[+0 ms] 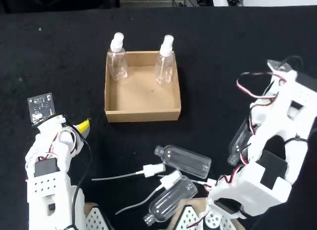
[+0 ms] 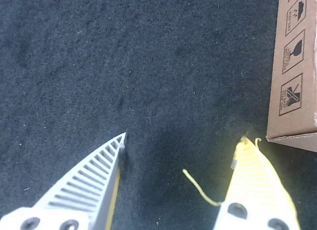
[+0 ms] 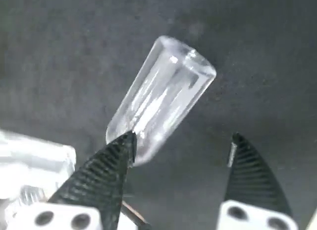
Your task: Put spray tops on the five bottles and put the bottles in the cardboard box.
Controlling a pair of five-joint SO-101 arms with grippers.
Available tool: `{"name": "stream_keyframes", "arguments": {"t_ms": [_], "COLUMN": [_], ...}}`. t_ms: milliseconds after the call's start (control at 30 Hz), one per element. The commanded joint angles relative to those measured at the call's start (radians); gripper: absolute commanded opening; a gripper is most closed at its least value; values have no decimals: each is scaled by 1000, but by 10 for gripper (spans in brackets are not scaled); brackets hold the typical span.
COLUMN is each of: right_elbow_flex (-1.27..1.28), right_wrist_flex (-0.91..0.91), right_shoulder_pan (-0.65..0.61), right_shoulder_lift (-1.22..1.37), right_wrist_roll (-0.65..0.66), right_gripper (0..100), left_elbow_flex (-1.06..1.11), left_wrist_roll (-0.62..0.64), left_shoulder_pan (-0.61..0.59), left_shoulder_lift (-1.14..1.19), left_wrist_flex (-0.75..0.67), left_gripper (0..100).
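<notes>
My left hand hangs spread above the table, just left of the cardboard box. My right hand, also spread, hovers over a lying bottle.

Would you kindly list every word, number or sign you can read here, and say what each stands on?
No words or numbers can be read.
On the box: framed black pictograms on its outer wall, with small, blurred lettering beside them.
On the board atop the left arm: markings too small to read.
</notes>
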Motion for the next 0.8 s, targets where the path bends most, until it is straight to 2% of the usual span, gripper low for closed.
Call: {"name": "stream_keyframes", "arguments": {"t_ms": [0, 167, 267, 467, 667, 767], "right_elbow_flex": [-139, -84, -44, 47, 160, 282], "right_wrist_flex": [118, 107, 112, 103, -20, -129], "right_shoulder_pan": [-28, 14, 20, 11, 69, 78], "right_shoulder_lift": [-12, -5, -22, -74, -206, -291], "right_wrist_roll": [301, 962, 1235, 1482, 1560, 1616], "right_gripper": [263, 262, 262, 263, 352, 357], "left_elbow_flex": [-12, -12, -12, -12, -12, -12], "left_wrist_roll": [3, 3, 3, 3, 3, 3], "left_shoulder_pan": [10, 10, 10, 8, 8, 10], "left_shoulder_lift": [5, 5, 5, 5, 5, 5], "left_wrist_flex": [-21, -21, -21, -23, -23, -23], "left_gripper": [310, 310, 310, 310, 310, 310]}}
